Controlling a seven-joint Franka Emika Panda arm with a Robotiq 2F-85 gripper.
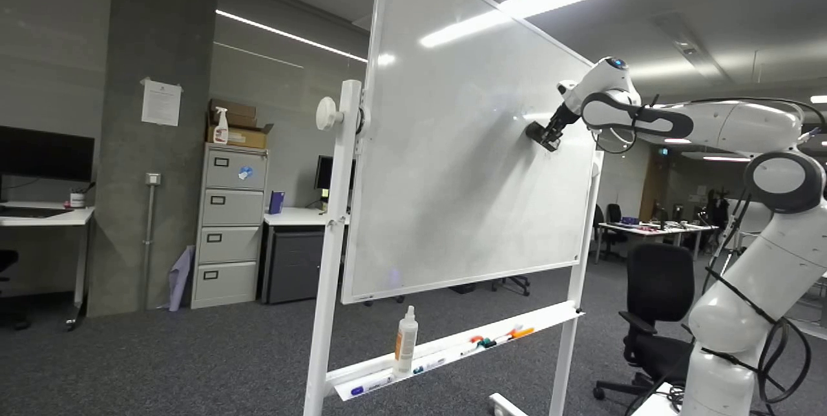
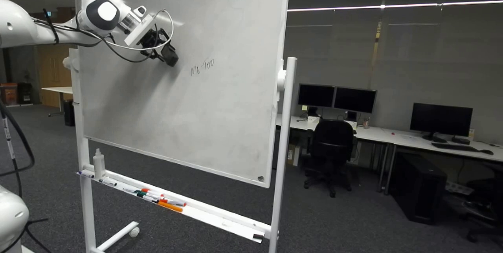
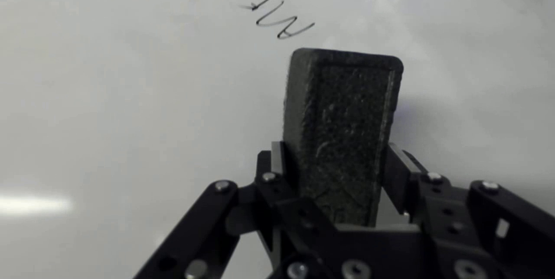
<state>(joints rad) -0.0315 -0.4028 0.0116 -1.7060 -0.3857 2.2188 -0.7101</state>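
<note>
My gripper (image 3: 334, 145) is shut on a black block-shaped eraser (image 3: 347, 110), with a finger on either side of it. The eraser's far end juts out past the fingertips toward the board. A large whiteboard (image 3: 130, 97) fills the background of the wrist view. Black handwriting (image 3: 284, 12) lies just beyond the eraser's tip; in an exterior view this writing (image 2: 202, 67) reads "ME TOO", right of the eraser (image 2: 169, 55). Both exterior views put the gripper close to the board's face, tilted downward. Whether the eraser touches the surface cannot be told.
Below the board, a ledge (image 2: 220, 221) carries a spray bottle (image 1: 405, 343) and several markers (image 2: 171, 205). White posts (image 2: 283, 147) frame the board at both sides. An office chair (image 1: 660, 287) stands beside the arm's base; desks and a filing cabinet (image 1: 231, 228) are behind.
</note>
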